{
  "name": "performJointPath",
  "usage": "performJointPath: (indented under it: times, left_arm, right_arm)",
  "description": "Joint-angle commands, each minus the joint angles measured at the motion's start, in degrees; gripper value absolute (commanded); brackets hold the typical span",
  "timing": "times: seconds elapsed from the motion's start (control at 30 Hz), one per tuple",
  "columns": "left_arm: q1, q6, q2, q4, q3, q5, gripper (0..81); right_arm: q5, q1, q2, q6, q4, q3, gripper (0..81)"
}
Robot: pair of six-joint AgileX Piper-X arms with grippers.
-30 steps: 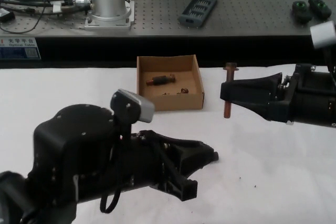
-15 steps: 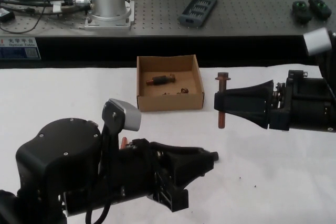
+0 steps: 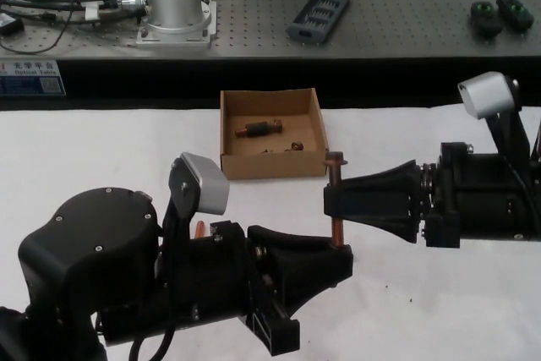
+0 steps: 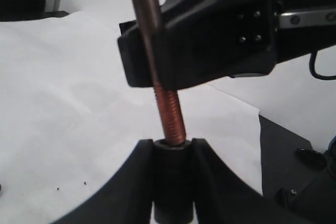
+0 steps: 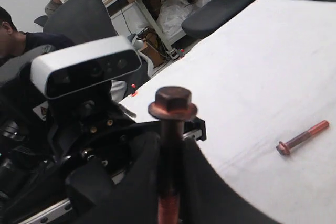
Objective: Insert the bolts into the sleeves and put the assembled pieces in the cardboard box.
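— Start at the left. What is the left gripper [image 3: 342, 255] doing?

— It is held well above the white cloth [image 3: 101, 150]. Its two fingers are clamped on a short black cylindrical sleeve [image 4: 172, 182], which stands upright between them with its mouth up.

— And the open brown cardboard box [image 3: 275, 165]?

— It stands farther back on the cloth, beyond the left gripper and slightly to its left in the high view. One assembled piece [image 3: 258, 130] lies on its side inside, dark with copper showing at both ends. A small copper-coloured bit [image 3: 295, 146] lies near the front wall; I cannot tell what it is.

— Then the bolt being handled?

— The long copper-coloured hex-head bolt [image 4: 169, 114] stands upright, head up, directly over the sleeve. Its threaded end meets the sleeve's mouth. How deep it sits inside, I cannot tell.

— What holds it?

— The right gripper [image 3: 332, 202], which reaches in from the right. Its fingers are pressed tight on the bolt's smooth shank below the head, and the thread is bare beneath them.

— Anything more?

— A second copper-coloured bolt [image 5: 303, 137] lies flat on the cloth, apart from both grippers.
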Motion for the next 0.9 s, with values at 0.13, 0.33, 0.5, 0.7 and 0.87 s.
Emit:
performJointPath:
  times: [0.13, 0.33, 0.5, 0.7, 0.87]
  left_arm:
    - [0.0, 1.3, -0.6, -1.4, -0.2, 0.7, 7.6]
    - [0.0, 0.7, -0.6, -1.9, -0.2, -0.8, 7.6]
    - [0.0, -2.4, -0.6, -3.8, -0.2, -7.1, 7.6]
    - [0.0, -7.9, -0.6, -8.3, -0.2, -10.4, 7.6]
    - [0.0, -9.1, -0.6, -11.9, -0.2, -11.5, 7.6]
  right_arm:
    - [-0.5, 0.3, 0.0, 0.7, -1.4, 0.1, 1.1]
    - [-0.5, 0.3, 0.0, 0.8, -1.4, 0.1, 1.1]
    - [-0.5, 0.3, 0.0, 2.3, -4.3, 0.1, 1.1]
    - [-0.5, 0.3, 0.0, 3.6, -6.1, 0.1, 1.1]
    - [-0.5, 0.3, 0.0, 3.8, -6.1, 0.1, 1.1]
